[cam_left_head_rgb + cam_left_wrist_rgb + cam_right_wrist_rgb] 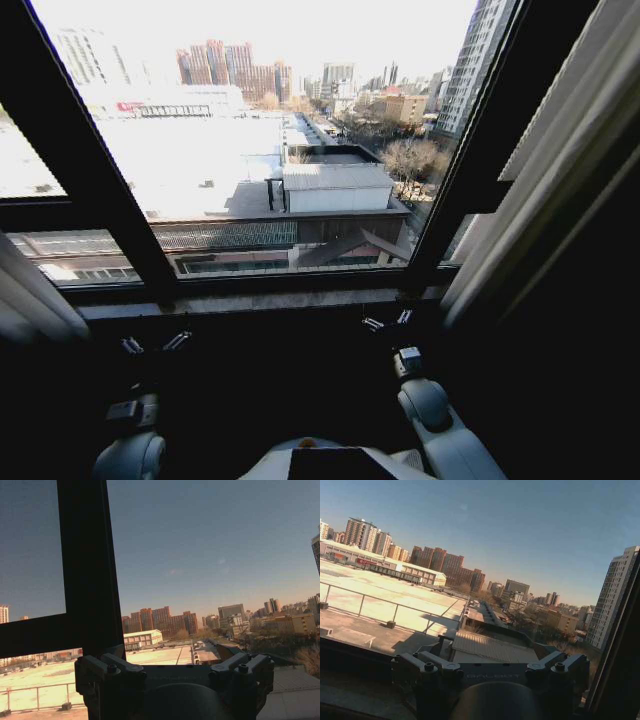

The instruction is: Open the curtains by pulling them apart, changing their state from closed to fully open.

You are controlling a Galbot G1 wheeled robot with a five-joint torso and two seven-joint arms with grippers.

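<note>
The curtains are hanging drawn apart: one bunched panel [35, 300] is showing at the far left edge of the head view, below the slanting dark window frame bar [85, 170]. Next to it, the left end effector [155, 343] is hovering low before the window sill [250, 300], its two fingers spread apart and gripping nothing; in the left wrist view its open fingers [107, 667] are pointing at the glass beside a frame bar [87, 565]. Through the window, rooftops and distant buildings are lying in daylight. Further right, the right end effector [388, 321] is sitting just under the sill, likewise open and empty, with its fingers [432, 666] facing the pane. At the far right, the other curtain panel [560, 170] is hanging gathered in pleats against the right frame bar [480, 150].
</note>
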